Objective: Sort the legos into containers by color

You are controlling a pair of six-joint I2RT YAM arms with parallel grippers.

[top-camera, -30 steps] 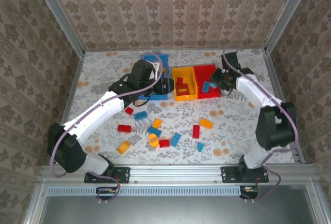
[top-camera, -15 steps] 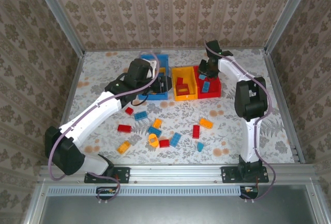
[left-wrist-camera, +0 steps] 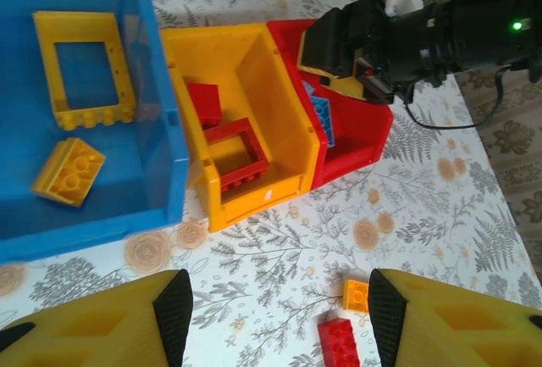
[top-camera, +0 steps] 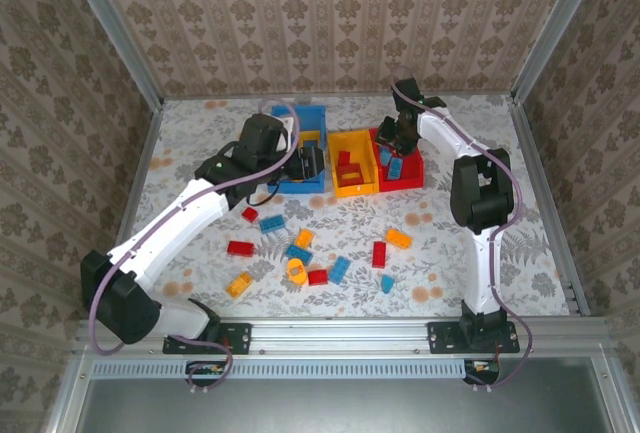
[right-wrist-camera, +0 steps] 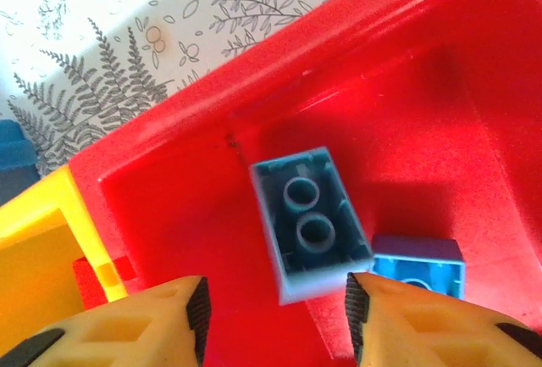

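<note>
- blue bin (left-wrist-camera: 85, 231): holds a yellow window frame (left-wrist-camera: 89, 114) lying flat and a yellow brick (left-wrist-camera: 69, 171) set askew near the front wall
- yellow bin (left-wrist-camera: 254, 200), touching the blue bin's side: holds a red brick (left-wrist-camera: 203, 104) and a red window frame (left-wrist-camera: 246, 179), the frame flat
- red bin (right-wrist-camera: 440, 113), against the yellow bin's other side: holds an upturned blue brick (right-wrist-camera: 312, 223) with its hollow underside showing, long axis running from the bin's back wall toward the wrist camera, slightly slanted; a second blue brick (right-wrist-camera: 419, 265) sits just beside it, studs up
- right gripper (right-wrist-camera: 275, 299): over the red bin, fingers spread, near end of the upturned brick between them; looks let go, though its edge is blurred
- left gripper (left-wrist-camera: 279, 308): jaws apart, empty, above the table in front of the yellow bin
- table (top-camera: 440, 223): loose orange brick (left-wrist-camera: 356, 295) and red table brick (left-wrist-camera: 339, 337) near the left gripper
</note>
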